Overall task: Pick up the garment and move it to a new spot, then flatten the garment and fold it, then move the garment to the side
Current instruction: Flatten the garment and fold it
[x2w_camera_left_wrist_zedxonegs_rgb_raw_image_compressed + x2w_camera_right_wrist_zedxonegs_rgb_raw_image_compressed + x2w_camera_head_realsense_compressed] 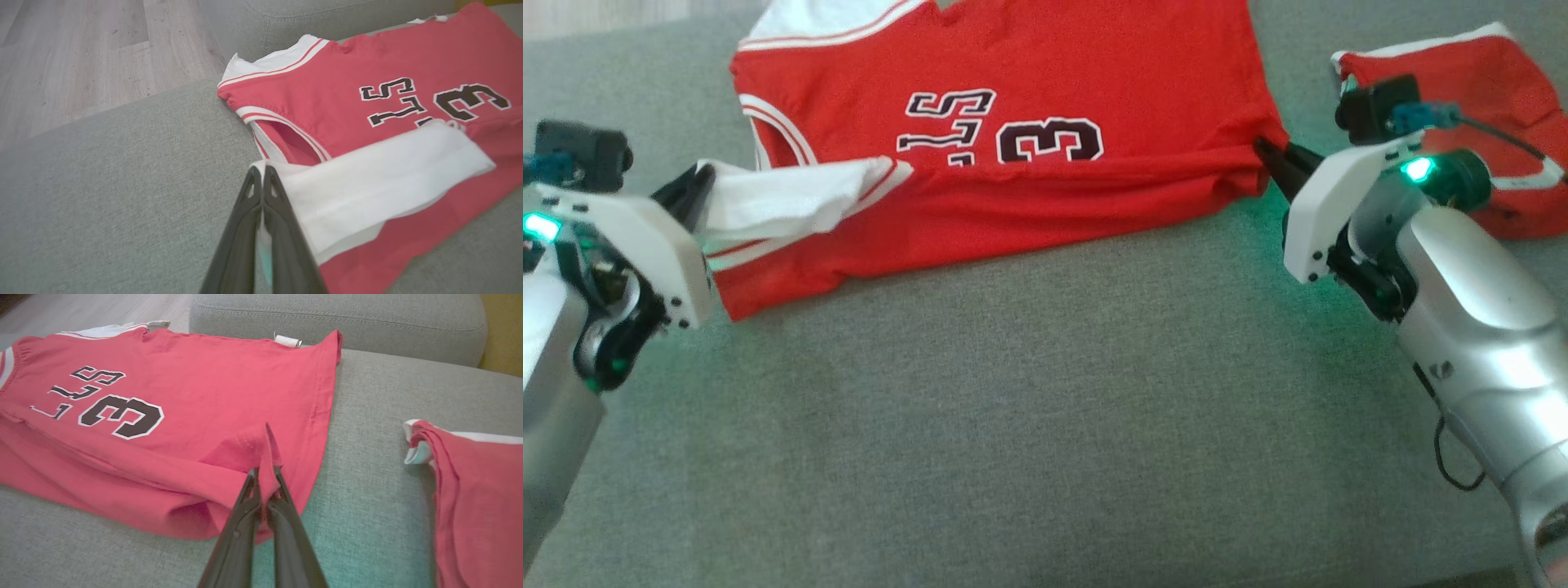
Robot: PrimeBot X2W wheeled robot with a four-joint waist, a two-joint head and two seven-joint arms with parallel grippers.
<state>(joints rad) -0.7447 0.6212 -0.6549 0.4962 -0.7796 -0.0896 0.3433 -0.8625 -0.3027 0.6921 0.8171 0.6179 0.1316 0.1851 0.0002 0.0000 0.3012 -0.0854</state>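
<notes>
Left gripper (261,173) is clenched on the end of a white band (380,179) of the garment (1094,73), and right gripper (265,475) is clenched on a red corner of the hem at the opposite end. So both hold the same near edge of the red jersey, one at each side. The garment lies spread on the grey sofa cushion (1013,425), print facing up, and most of it looks flat. The near edge appears turned over onto the body, because it covers the lower part of the black letters. I judge that the moving and the flattening are done and the first fold is in progress. What is left, I think: lay this fold down, let go, fold more, then move the garment aside. A second red garment (1503,82) lies apart on the right, untouched
</notes>
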